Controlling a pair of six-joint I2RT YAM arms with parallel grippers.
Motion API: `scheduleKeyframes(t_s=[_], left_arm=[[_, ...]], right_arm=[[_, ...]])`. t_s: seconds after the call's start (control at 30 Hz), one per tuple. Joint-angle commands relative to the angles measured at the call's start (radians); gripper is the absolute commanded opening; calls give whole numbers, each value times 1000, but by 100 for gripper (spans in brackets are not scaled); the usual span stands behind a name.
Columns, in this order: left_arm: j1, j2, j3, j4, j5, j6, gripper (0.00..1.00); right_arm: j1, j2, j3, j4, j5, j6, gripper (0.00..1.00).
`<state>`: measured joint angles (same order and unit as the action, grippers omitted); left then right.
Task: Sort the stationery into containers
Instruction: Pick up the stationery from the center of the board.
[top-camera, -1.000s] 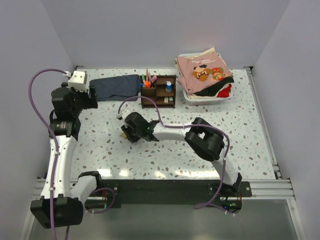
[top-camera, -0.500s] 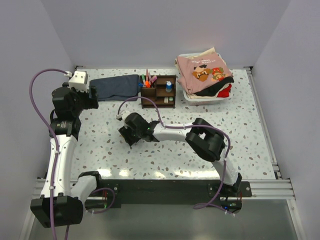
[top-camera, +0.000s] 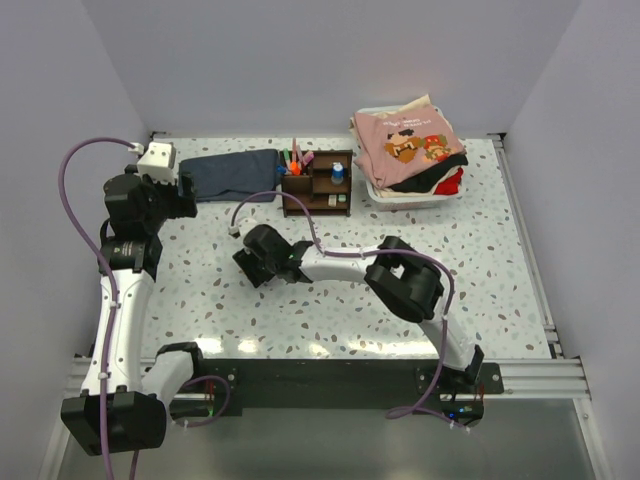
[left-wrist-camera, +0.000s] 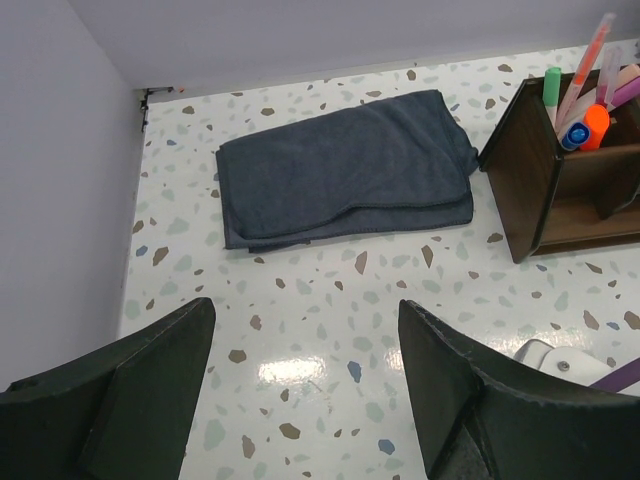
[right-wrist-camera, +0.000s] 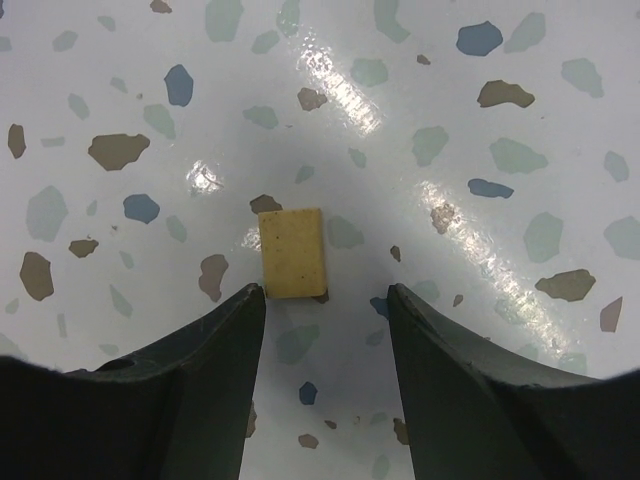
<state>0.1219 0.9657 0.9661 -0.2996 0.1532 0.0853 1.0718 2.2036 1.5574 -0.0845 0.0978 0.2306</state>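
the step in hand is picking up the tan eraser (right-wrist-camera: 292, 253). it lies flat on the speckled table (right-wrist-camera: 500, 150), well apart from the wooden organiser (top-camera: 317, 185) at the far side. the right jaws stand wide and hold nothing. they hang over the eraser, which the top view hides beneath them. in the right wrist view it sits just ahead of the fingertips (right-wrist-camera: 215, 340), nearer this one than the other, its long sides roughly in line with the fingers.

to do it well, the arm should probably ease forward and a touch sideways, so that the eraser is centred between the pads. then it should drop until the tips almost brush the table, since the eraser is low and would be easy to close over. closing across the short width looks right. the table is glossy, so an off-centre squeeze could likely push or spin the eraser. a straight lift, then a low open compartment, would suit better than the one crowded with pens (left-wrist-camera: 590, 90).

the left jaws are also wide and empty, above the table near the dark blue cloth (left-wrist-camera: 345, 165). they need only keep out of the path.
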Motion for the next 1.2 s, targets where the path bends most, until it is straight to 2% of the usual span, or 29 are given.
scheduleKeyframes(t_s=[0.0, 0.07, 0.13, 0.2, 0.27, 0.4, 0.43, 0.63, 0.67, 0.7, 0.77, 0.87, 0.9, 1.0, 1.17], left_arm=[[-4, -7, -15, 53, 11, -24, 79], [-5, -7, -17, 51, 9, -24, 79], [-2, -7, -18, 51, 9, -24, 79], [-4, -7, -18, 53, 11, -22, 79], [-4, -4, -17, 53, 9, -22, 79], [-4, 1, -18, 59, 16, -25, 79], [-4, 4, -17, 62, 16, -28, 79], [-4, 10, -18, 62, 22, -29, 79], [-4, 13, -18, 63, 25, -27, 79], [-4, 14, -18, 66, 29, -28, 79], [-5, 21, -17, 70, 32, -33, 79], [-4, 24, -15, 77, 37, -33, 79], [-4, 24, -17, 77, 37, -33, 79], [-4, 22, -18, 70, 32, -30, 79], [-5, 22, -21, 66, 31, -28, 79]], right_arm=[[23, 28, 52, 8, 48, 15, 54], [27, 33, 53, 5, 52, 16, 52], [30, 38, 53, -3, 57, 16, 46], [30, 36, 46, -14, 62, 10, 32], [30, 34, 35, -21, 69, 7, 29], [30, 22, 7, -24, 62, -7, 3], [30, 15, 3, -21, 60, -5, 0], [31, -33, -5, 9, 115, -52, 0], [28, -42, -2, 11, 115, -62, 2], [28, -45, 0, 14, 108, -74, 25], [27, -48, -2, 25, 60, -144, 51], [24, -41, 4, 40, -49, -301, 60], [22, -36, 10, 28, -70, -339, 65], [11, -27, 36, -23, -142, -488, 72], [-27, -18, 26, -76, -276, -704, 71]])
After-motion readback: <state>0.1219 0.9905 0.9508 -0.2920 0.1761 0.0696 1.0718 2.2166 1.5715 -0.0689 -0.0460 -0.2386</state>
